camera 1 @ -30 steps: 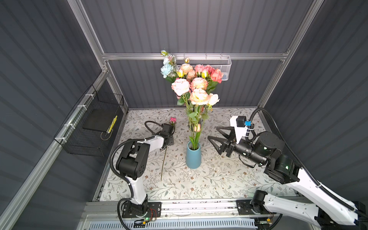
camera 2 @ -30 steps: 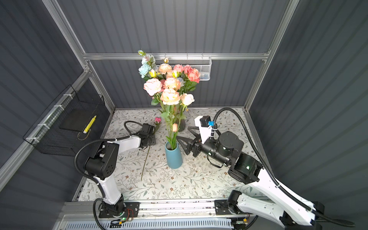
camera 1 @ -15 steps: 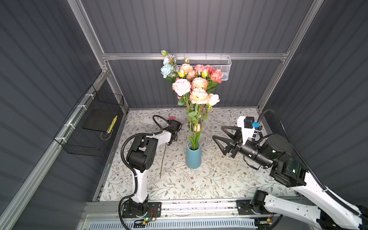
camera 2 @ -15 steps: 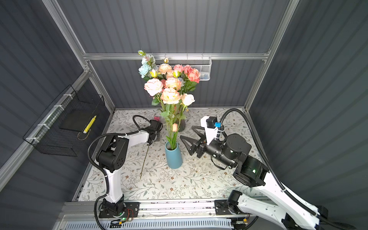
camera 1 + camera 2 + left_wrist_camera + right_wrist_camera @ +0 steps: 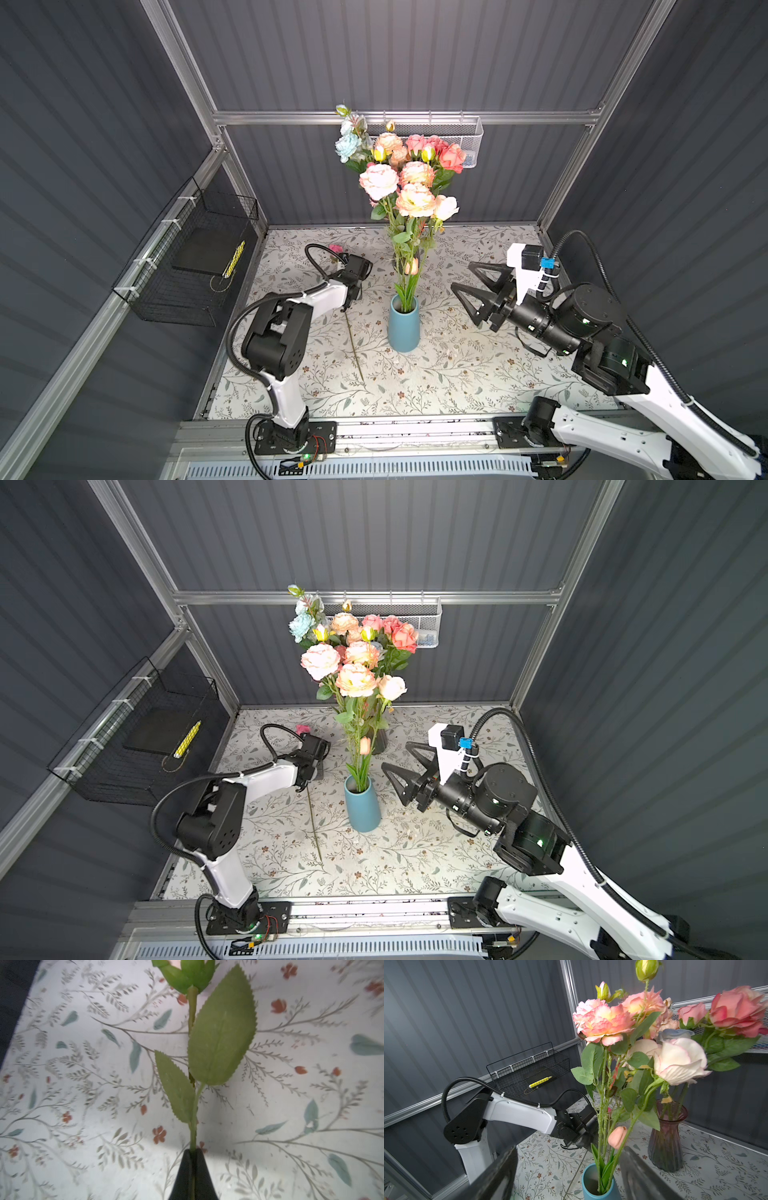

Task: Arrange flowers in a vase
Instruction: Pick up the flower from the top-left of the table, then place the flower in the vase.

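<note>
Basket of black wire (image 5: 166,299) hangs on the side wall and holds a dark flat pad and a yellow pen-like stick. A white mesh basket (image 5: 469,137) hangs on the back rail; its contents are too small to make out. On the table (image 5: 436,382) stand a blue vase (image 5: 403,328) in the middle and a purple vase (image 5: 666,1142) just behind it. Both are filled with flowers (image 5: 409,183): pink, peach, cream and pale blue blooms on leafy stems.

That makes two baskets, two vases, two arms and one loose flower (image 5: 336,248). How many stems stand in each vase I cannot tell.

The right arm (image 5: 582,316) reaches high from the front corner towards the blue vase, its right fingers (image 5: 639,1174) spread wide beside the stems and holding nothing. The left arm (image 5: 324,295) is bent at the elbow, wrist tipped down over the table. Its left fingers (image 5: 185,1176) are pressed together on the green stem of the loose flower, which lies beside the blue vase with its pink head towards the back wall.
</note>
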Robot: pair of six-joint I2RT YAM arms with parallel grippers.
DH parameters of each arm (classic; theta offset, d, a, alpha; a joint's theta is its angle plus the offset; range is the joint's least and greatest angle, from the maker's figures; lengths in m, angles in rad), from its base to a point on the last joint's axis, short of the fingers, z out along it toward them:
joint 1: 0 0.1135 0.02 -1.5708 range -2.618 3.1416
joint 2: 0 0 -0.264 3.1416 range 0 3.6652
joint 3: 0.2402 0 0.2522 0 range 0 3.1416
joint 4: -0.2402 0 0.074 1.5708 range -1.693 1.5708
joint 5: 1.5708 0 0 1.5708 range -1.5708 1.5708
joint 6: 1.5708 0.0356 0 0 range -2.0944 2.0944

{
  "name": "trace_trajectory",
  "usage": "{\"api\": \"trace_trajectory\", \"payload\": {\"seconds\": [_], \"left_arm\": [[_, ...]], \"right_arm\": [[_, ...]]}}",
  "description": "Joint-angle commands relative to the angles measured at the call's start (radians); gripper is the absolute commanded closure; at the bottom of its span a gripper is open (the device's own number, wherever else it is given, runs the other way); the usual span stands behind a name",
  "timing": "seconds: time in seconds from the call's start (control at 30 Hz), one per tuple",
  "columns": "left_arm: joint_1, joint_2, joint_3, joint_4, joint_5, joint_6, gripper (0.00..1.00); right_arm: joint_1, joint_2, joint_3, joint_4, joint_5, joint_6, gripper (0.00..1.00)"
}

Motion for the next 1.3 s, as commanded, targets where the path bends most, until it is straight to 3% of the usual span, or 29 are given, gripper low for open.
{"api": "trace_trajectory", "payload": {"seconds": [0.0,0.13,0.3,0.57,0.73,0.93,1.07,1.27], "left_arm": [[0.005,-0.189,-0.047,0.013,-0.02,-0.042,1.0],[0.004,-0.446,-0.117,-0.011,0.065,-0.078,1.0],[0.005,-0.714,-0.095,-0.094,0.25,-0.083,1.0],[0.006,-1.003,-0.054,-0.012,0.706,0.01,1.0],[0.006,-1.068,-0.049,0.093,1.024,0.042,1.0],[0.006,-1.089,-0.076,0.291,1.232,-0.048,1.0],[0.006,-1.057,-0.084,0.435,1.32,-0.143,1.0],[0.006,-1.02,-0.099,0.523,1.35,-0.201,1.0]], "right_arm": [[0.004,-0.009,-0.012,0.016,-0.007,0.002,0.21],[0.004,-0.006,-0.005,0.022,-0.05,0.003,0.19],[0.007,0.031,0.026,0.017,-0.166,0.002,0.16],[0.034,0.199,0.116,0.018,-0.388,0.028,0.15],[0.083,0.32,0.178,0.031,-0.433,0.041,0.15],[0.135,0.467,0.227,0.064,-0.501,0.065,0.15],[0.159,0.525,0.254,0.103,-0.549,0.075,0.15],[0.179,0.547,0.253,0.218,-0.608,0.1,0.18]]}}
